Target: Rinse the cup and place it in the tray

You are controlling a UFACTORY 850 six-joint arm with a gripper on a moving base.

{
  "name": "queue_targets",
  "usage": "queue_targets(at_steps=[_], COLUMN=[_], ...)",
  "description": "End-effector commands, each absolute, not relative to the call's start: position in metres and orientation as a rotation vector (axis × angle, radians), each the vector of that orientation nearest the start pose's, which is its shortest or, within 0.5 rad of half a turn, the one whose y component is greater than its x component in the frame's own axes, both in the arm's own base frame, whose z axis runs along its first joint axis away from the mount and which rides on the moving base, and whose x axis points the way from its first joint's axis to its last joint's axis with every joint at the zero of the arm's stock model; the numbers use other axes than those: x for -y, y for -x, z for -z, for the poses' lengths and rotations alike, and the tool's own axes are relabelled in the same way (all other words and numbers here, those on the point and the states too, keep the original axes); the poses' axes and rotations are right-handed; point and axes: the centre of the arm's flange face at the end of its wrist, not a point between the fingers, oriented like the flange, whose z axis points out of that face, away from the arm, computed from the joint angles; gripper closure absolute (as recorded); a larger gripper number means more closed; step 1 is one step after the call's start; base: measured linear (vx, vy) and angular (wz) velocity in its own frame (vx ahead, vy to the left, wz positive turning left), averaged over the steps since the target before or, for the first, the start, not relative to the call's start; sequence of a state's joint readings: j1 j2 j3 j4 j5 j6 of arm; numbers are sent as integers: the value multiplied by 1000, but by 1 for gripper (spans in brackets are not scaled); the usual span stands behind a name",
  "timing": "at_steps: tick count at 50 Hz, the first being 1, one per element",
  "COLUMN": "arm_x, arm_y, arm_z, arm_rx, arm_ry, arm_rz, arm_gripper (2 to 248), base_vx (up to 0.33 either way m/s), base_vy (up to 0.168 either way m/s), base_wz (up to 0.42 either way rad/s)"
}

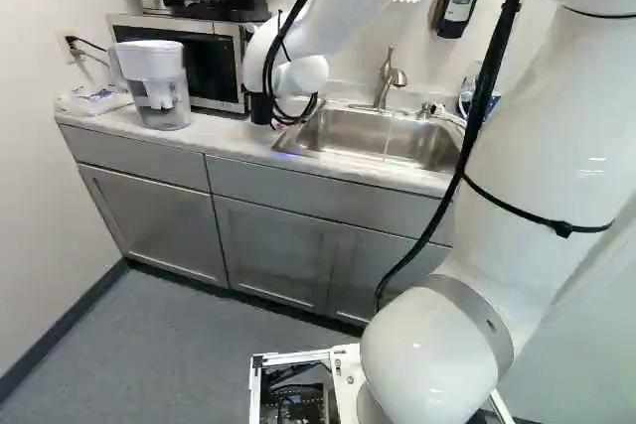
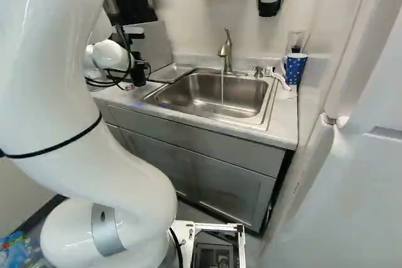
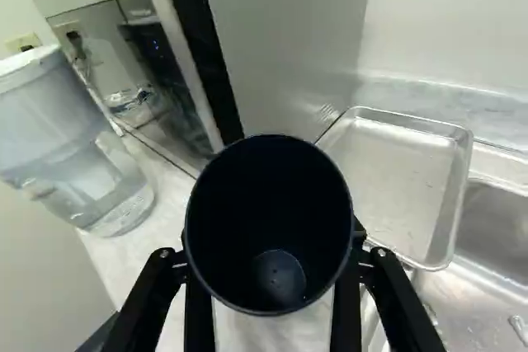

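One cup [image 3: 268, 204], clasped in the gripper [image 3: 272, 279], rinsing not ascertainable; one tray [image 3: 400, 179], ahead of the gripper, awaits placement.

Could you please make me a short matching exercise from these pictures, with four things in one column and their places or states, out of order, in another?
Things:
1. Dark cup
2. Metal tray
3. Faucet
4. Patterned mug

Places or states:
A. Beside the sink basin, on the side toward the microwave
B. Blue, at the right end of the counter in the right base view
C. Held between the fingers of the gripper
D. Running, with a thin stream falling below it

Right pairs: 1-C, 2-A, 3-D, 4-B
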State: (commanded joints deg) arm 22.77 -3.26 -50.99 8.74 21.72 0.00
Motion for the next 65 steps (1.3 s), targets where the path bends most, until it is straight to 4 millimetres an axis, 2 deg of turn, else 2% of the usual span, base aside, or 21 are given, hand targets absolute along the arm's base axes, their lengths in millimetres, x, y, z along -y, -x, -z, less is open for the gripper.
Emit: queue_targets(at_steps=[28,65], arm_x=[-156,-100], arm_y=[-499,-521], arm_z=[-577,-577], arm_rx=[153,28], arm_ry=[2360,2412], arm_rz=[1710,1761], arm_gripper=[125,125], base_vx=[0,0], base_vy=[0,0], base_wz=[0,0])
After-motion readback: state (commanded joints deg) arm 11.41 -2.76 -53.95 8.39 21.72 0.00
